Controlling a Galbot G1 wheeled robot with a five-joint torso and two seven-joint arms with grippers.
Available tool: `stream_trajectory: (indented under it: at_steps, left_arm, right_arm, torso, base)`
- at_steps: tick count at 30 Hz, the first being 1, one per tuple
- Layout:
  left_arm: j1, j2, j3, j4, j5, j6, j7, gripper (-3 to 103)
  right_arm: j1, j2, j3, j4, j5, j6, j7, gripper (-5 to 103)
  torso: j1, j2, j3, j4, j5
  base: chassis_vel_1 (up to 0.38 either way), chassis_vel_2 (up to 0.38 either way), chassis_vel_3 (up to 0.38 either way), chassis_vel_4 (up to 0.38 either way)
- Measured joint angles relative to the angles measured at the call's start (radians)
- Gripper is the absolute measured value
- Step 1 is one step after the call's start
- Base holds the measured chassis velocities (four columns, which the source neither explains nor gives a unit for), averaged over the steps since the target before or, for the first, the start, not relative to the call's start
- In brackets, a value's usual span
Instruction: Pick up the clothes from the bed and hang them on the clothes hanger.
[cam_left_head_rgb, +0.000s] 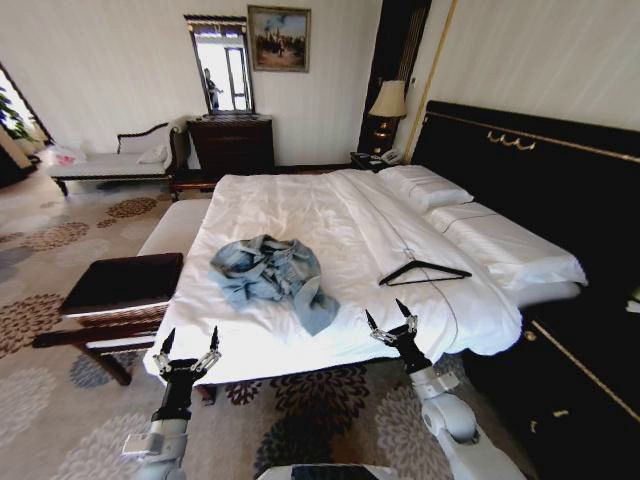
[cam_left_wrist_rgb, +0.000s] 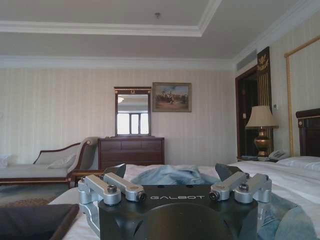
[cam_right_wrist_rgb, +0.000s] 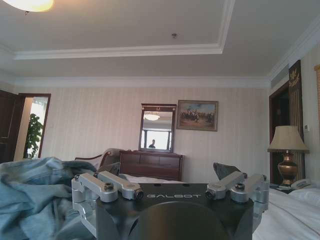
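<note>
Here's the very large bed (cam_left_head_rgb: 330, 215), white sheets and white pillows against a tall black headboard, taking up most of the head view. At its foot, on the robot's left, sits a dark flat-topped wooden bench (cam_left_head_rgb: 115, 290). On the sheet near the foot edge, a crumpled light-blue washed denim jacket (cam_left_head_rgb: 272, 275) lies in a heap, and to its right, well apart, a thin black triangular coat hanger (cam_left_head_rgb: 424, 271) lies flat on the sheet, nearer the pillows.

Down low now: the left gripper (cam_left_head_rgb: 186, 343) is held about level at the bed's foot corner, just beside the bench, fingers spread wide and holding nothing. The right gripper (cam_left_head_rgb: 390, 317) is at the foot edge too, between jacket and hanger, fingers likewise splayed and empty. Neither touches the denim.

From the left wrist, the denim heap (cam_left_wrist_rgb: 172, 175) rises just beyond the parted fingertips (cam_left_wrist_rgb: 117, 170). From the right wrist, the blue cloth (cam_right_wrist_rgb: 32, 197) bulks off to one side of that gripper's separated tips (cam_right_wrist_rgb: 225, 170).
</note>
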Motion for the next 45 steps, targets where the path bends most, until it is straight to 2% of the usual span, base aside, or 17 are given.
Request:
stream_trajectory:
  at_steps: [11, 26, 38, 41, 45]
  left_arm:
    - [-0.006, -0.001, 0.001, 0.011, 0.000, -0.002, 0.002, 100]
    - [-0.008, 0.004, -0.002, 0.015, -0.004, -0.002, 0.002, 100]
    - [-0.005, 0.005, -0.004, 0.008, -0.007, -0.002, 0.001, 100]
    - [-0.006, 0.005, -0.007, 0.008, -0.007, 0.001, -0.011, 100]
    - [-0.022, 0.022, -0.046, 0.006, -0.027, 0.051, -0.071, 100]
  right_arm:
    - [0.001, 0.008, -0.008, -0.008, -0.023, 0.005, -0.006, 100]
    - [0.005, 0.020, -0.025, -0.024, -0.021, 0.041, -0.021, 100]
    - [0.001, 0.030, -0.026, -0.027, -0.026, 0.051, -0.017, 100]
    - [0.000, 0.036, -0.027, -0.027, -0.027, 0.051, -0.017, 100]
    - [-0.005, 0.044, -0.028, -0.020, -0.027, 0.051, -0.006, 100]
  torso:
    - [0.000, 0.000, 0.000, -0.0002, 0.0003]
    - [0.000, 0.000, 0.000, 0.0001, -0.0002]
    - [-0.001, 0.001, 0.000, -0.0002, 0.0000]
    - [-0.002, 0.001, 0.000, -0.0002, -0.0001]
    - [0.000, 0.000, 0.000, 0.0001, -0.0002]
  base:
    - [-0.299, 0.040, 0.281, -0.056]
    - [-0.187, 0.272, 0.194, -0.255]
    - [-0.041, 0.065, 0.051, -0.043]
    - [0.000, 0.000, 0.000, 0.000]
    - [0.000, 0.000, 0.000, 0.000]
